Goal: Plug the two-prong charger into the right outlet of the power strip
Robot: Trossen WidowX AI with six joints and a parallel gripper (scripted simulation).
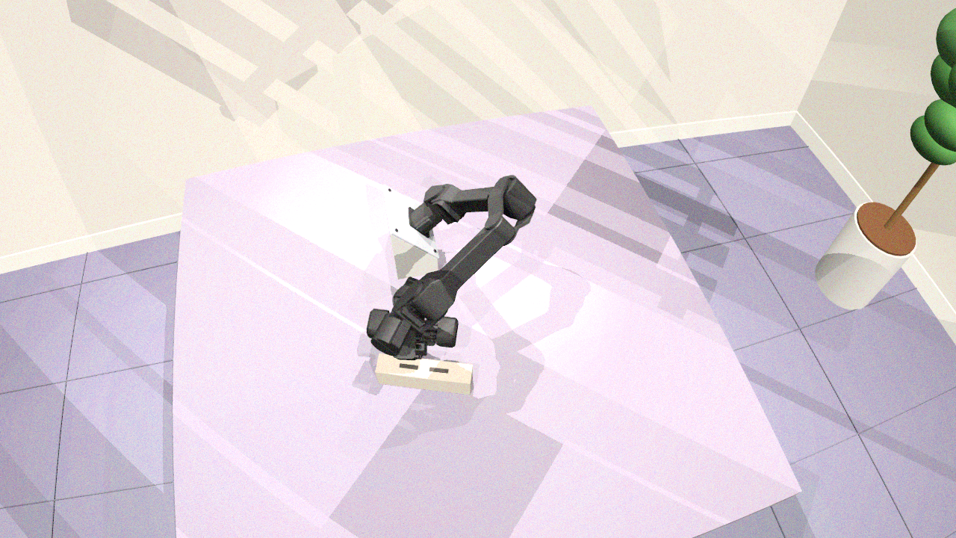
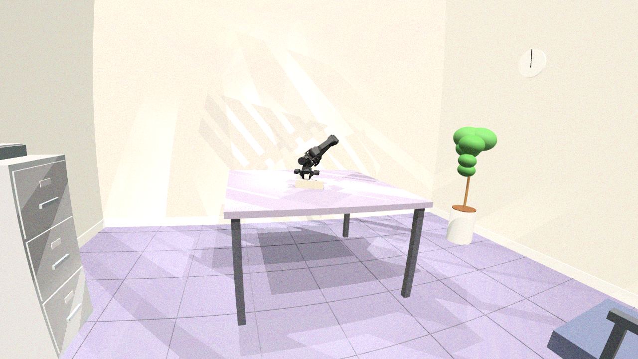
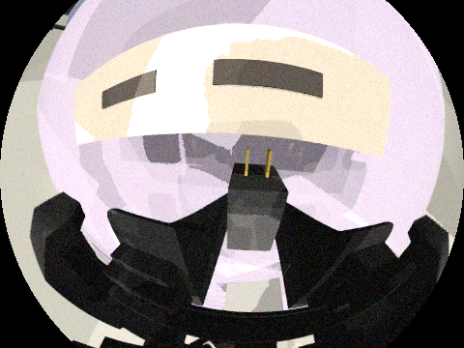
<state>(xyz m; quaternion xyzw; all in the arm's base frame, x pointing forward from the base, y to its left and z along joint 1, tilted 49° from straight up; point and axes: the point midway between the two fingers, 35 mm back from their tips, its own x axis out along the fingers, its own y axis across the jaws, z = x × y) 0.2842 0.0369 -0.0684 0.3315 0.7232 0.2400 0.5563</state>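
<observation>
My gripper (image 3: 251, 200) is shut on the black two-prong charger (image 3: 256, 208). Its two brass prongs point away from the fingers, bare and outside the outlets. The beige power strip (image 1: 424, 379) (image 2: 309, 184) (image 3: 358, 116) lies beyond the charger. In the wrist view the prong tips appear just short of the strip's near edge, below the right dark outlet slot (image 3: 268, 77); the left slot (image 3: 129, 89) is farther off to the side. In the top view the arm's wrist hides the fingers and charger, close behind the strip. The exact height above the strip cannot be told.
The strip stands on a pale lilac table (image 1: 635, 401) (image 2: 357, 196). The white base plate (image 1: 415, 242) of the arm is behind the gripper. Bright light patches and shadows cross the table. A potted plant (image 1: 862, 267) (image 2: 460, 226) and a cabinet (image 2: 44, 187) stand off the table.
</observation>
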